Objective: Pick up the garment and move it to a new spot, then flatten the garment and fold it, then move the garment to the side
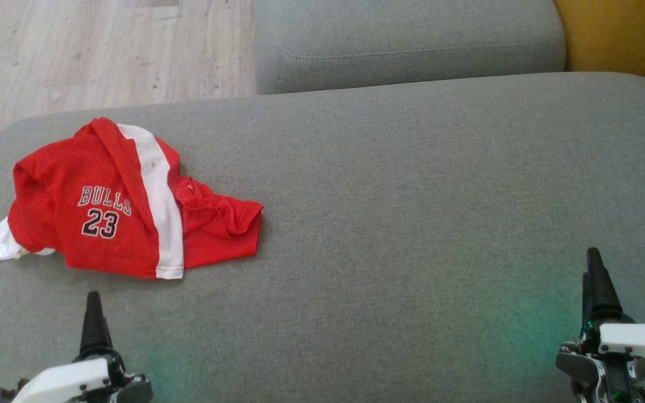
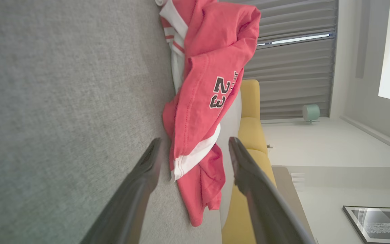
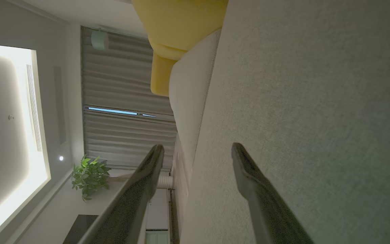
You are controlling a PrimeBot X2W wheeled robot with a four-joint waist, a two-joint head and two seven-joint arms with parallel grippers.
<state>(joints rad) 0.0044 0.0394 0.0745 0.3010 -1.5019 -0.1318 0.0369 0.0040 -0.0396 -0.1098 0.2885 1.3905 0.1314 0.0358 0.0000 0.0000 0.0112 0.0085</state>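
The garment (image 1: pixel 104 207), a red jersey with white panels, lies crumpled on the left part of the grey seat cushion (image 1: pixel 412 196), with a white end protruding at its left edge. No part of it is lifted or spread, so the first step, pick-up, is judged to be in hand and not yet begun. The left jaws are spread wide and empty, just short of the garment's near hem. In the left wrist view the hem sits ahead, between the lines of the two fingers (image 2: pixel 137 189). The right jaws are likewise spread and empty, well apart from the garment, over bare cushion. Next move, as judged: advance the left jaws onto a raised fold near the hem, lower to the fabric, close on one bunch, then lift clear before transfer toward the open middle of the cushion. Caution: a thin pinch of soft cloth may slip or drag.
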